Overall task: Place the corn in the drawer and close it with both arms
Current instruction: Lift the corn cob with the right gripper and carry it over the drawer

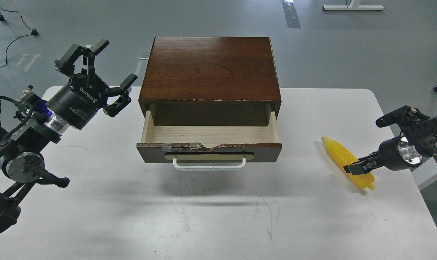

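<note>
The corn (343, 156) lies on the table (218, 216), right of the open drawer (209, 135), long axis diagonal, tapered tip toward the box (209, 68). My right claw (373, 141) is over it, fingers closed around it. My left claw (99, 68) hovers wide open, empty.

Robotics lab, grey floor (218, 21), loose cables (12, 39), white table (218, 216)
</note>
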